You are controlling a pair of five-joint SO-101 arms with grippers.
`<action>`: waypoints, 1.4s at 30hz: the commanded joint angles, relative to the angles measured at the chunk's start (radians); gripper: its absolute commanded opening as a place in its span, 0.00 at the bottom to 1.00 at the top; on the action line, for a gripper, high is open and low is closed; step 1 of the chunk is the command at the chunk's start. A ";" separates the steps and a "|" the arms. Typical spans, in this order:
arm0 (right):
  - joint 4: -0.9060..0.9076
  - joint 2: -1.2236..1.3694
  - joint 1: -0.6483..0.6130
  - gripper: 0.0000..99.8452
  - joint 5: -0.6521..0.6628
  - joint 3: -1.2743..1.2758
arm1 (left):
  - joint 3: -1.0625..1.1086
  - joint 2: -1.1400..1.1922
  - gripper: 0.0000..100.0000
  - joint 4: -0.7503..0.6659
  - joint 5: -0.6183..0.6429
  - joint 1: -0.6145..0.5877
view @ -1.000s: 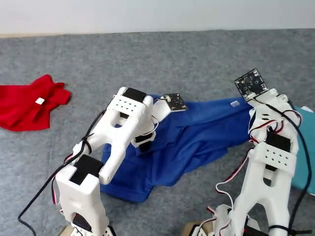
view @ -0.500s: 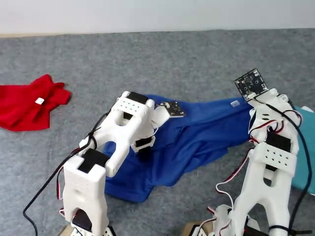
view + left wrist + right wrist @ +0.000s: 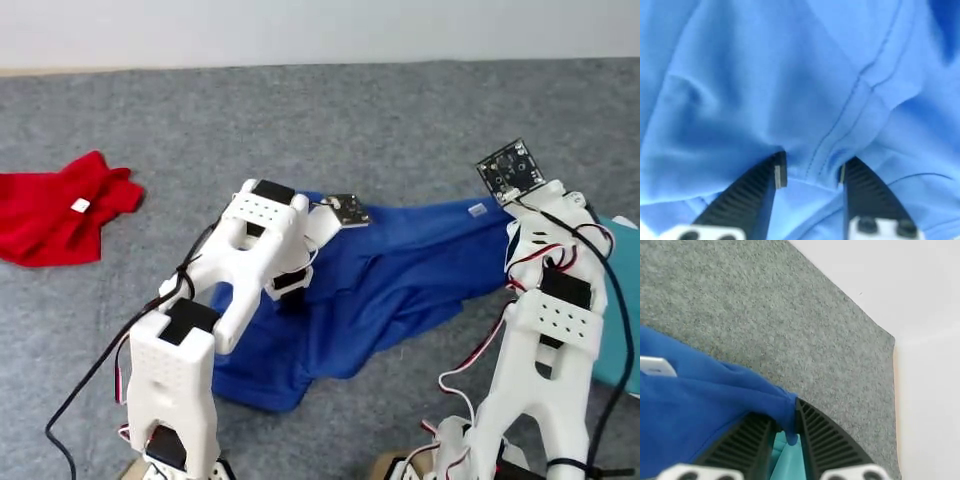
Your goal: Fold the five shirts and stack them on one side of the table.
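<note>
The grey felt surface (image 3: 400, 120) carries everything. The blue shirt (image 3: 400, 280) lies crumpled and unfolded across its middle, stretched between the two arms. The left arm (image 3: 230, 280) leans over the blue shirt's left end, and the right arm (image 3: 545, 340) stands at its right end.

The red shirt (image 3: 60, 215) lies in a loose heap well apart from the blue shirt, towards the surface's left edge. The teal shirt (image 3: 615, 330) lies just beside the blue shirt's right end, partly hidden behind the right arm.

The left pincer (image 3: 810, 172) points down onto the blue shirt. Its fingers stand a middling gap apart, and a raised fold of cloth with a stitched seam sits between the tips. The right pincer (image 3: 783, 412) is narrow and nips a corner of the blue shirt between its fingers, with teal cloth showing underneath.

A small white label (image 3: 477, 210) sits on the blue shirt near the right pincer.
</note>
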 commanded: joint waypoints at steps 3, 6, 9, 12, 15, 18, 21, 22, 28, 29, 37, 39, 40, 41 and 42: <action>-0.015 -0.012 -0.007 0.01 0.006 -0.064 | -0.041 0.002 0.18 0.005 0.009 0.000; -0.015 -0.010 -0.008 0.01 0.008 -0.064 | -0.047 0.026 0.14 0.008 0.009 0.000; -0.016 -0.007 -0.008 0.01 0.008 -0.064 | -0.085 0.061 0.08 0.037 0.009 0.003; -0.019 -0.007 -0.008 0.01 0.008 -0.068 | -0.143 0.106 0.02 0.074 0.008 0.003; -0.022 -0.012 -0.008 0.01 0.008 -0.068 | -0.193 0.147 0.00 0.115 0.008 0.003; -0.024 -0.012 -0.008 0.01 0.008 -0.068 | -0.219 0.157 0.00 0.149 0.006 0.005; -0.024 -0.013 -0.008 0.01 0.008 -0.068 | -0.252 0.127 0.00 0.196 0.006 0.005; -0.024 -0.013 -0.007 0.01 0.008 -0.069 | -0.265 0.114 0.00 0.215 0.006 0.005; -0.024 -0.013 -0.004 0.01 0.008 -0.069 | -0.344 0.005 0.00 0.292 0.006 -0.003; -0.024 -0.013 -0.004 0.01 0.008 -0.069 | -0.346 -0.014 0.00 0.292 0.006 -0.005; -0.019 -0.013 -0.004 0.01 0.008 -0.098 | -0.348 -0.130 0.00 0.298 0.006 -0.006; -0.019 -0.013 -0.004 0.01 0.026 -0.103 | -0.348 -0.150 0.00 0.298 0.006 -0.006; -0.019 -0.013 -0.004 0.01 0.040 -0.103 | -0.349 -0.161 0.00 0.298 0.006 -0.006; -0.019 -0.013 -0.004 0.01 0.048 -0.103 | -0.351 -0.176 0.00 0.299 0.006 -0.006; -0.019 -0.013 -0.004 0.01 0.049 -0.103 | -0.351 -0.195 0.00 0.299 0.006 -0.006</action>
